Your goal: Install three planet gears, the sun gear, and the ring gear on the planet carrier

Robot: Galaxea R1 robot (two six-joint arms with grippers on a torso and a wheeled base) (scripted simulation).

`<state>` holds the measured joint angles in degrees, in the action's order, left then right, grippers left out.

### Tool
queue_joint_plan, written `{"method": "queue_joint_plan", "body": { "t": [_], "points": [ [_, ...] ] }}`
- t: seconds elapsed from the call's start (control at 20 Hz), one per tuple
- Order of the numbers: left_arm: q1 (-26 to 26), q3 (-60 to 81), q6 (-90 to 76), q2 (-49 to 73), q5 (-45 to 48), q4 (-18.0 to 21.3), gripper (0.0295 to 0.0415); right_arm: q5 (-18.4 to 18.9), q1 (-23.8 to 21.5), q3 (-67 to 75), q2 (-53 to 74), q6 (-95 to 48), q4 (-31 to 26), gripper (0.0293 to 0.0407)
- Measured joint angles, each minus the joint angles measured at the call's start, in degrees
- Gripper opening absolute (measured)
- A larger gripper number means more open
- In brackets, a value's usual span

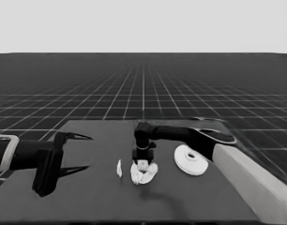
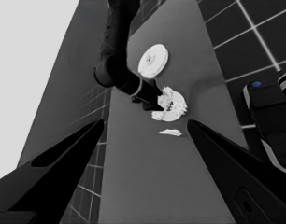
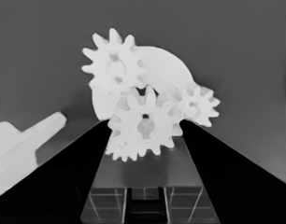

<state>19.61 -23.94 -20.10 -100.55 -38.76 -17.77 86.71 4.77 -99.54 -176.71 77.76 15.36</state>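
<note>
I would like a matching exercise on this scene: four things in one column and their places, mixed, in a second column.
Things:
1. larger round part
2. thin white piece
3. right gripper
4. left gripper

Places:
A. over the table's left end, waiting
B. down at the smaller round part with its gears
C. lying alone, between the right arm and the gear cluster in the head view
D. on the table, just left of the gear cluster in the head view

Pairs: 1-C, 2-D, 3-B, 4-A
</note>
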Motion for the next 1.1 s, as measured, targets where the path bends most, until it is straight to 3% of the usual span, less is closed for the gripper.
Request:
{"method": "queue_joint_plan", "body": {
  "t": [1.1],
  "points": [
    [0.0, 0.0, 0.0, 0.0, 0.0, 0.0, 0.0385, -0.3, 1.4, -0.7, -0.1, 8.4, 0.7, 0.0309]
  ]
}}
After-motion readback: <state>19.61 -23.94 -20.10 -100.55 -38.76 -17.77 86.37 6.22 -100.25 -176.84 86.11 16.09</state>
